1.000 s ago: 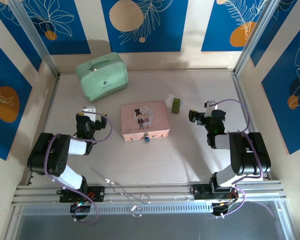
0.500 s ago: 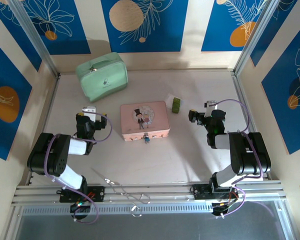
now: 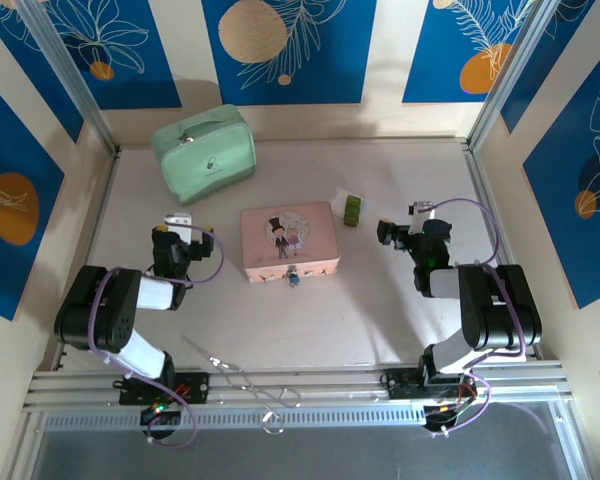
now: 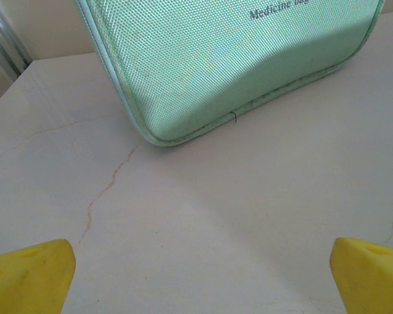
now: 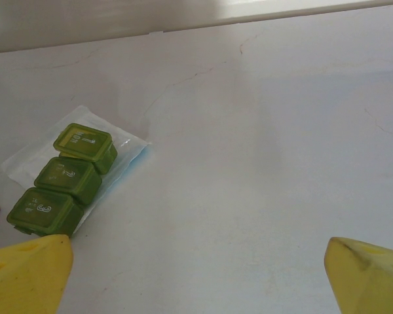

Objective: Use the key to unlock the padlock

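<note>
Approach is the step in hand, as we judge it, because no gripper has anything between its fingers. The tiny blue padlock hangs from the silvery clasp on the near face of the flat rectangular pink tin with a drawn couple on its lid (image 3: 290, 238), about midway between the two arms.

The left gripper (image 4: 196, 281) is spread wide and empty. It looks toward the mint-green fabric bag (image 4: 229, 59), which stands near the far left corner. The right gripper (image 5: 196, 275) is spread wide and empty too. It faces the olive-green plastic block of three small lidded boxes (image 5: 62, 180), which rests on a clear sachet to the right of the tin. Both grippers are well apart from the padlock.

We cannot make out the key as a separate thing. The blue padlock is too small in the top view to tell if the key is in it.

For the next move we think one gripper must turn toward the near side of the tin and come down on the padlock body to keep it steady. The other then needs a fine pinch on the key, with care, since both things are very small.
</note>
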`<control>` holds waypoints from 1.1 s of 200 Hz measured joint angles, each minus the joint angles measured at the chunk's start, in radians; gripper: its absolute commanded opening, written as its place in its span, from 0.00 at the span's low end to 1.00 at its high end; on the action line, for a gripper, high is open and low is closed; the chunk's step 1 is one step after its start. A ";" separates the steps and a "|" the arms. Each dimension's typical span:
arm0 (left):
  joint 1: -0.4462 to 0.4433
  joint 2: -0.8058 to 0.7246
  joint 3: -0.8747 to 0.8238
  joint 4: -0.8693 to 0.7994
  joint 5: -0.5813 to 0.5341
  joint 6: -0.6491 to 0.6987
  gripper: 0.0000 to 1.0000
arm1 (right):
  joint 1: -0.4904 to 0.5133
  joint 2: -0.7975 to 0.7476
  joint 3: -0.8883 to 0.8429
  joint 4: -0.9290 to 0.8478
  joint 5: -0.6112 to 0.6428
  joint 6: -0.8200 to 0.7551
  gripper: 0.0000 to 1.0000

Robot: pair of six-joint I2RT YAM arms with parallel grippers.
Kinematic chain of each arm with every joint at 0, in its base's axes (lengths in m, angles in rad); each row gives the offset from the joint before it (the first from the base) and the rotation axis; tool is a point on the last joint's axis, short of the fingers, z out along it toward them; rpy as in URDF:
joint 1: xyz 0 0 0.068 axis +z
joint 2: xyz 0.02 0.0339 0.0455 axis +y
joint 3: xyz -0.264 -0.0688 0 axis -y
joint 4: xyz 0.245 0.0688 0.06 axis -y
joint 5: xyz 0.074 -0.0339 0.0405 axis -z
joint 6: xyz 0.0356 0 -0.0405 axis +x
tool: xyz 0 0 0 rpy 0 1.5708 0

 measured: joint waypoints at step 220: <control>-0.653 -0.650 0.253 -1.284 0.089 -0.962 0.78 | 1.131 -0.194 0.512 -1.458 0.493 0.895 0.68</control>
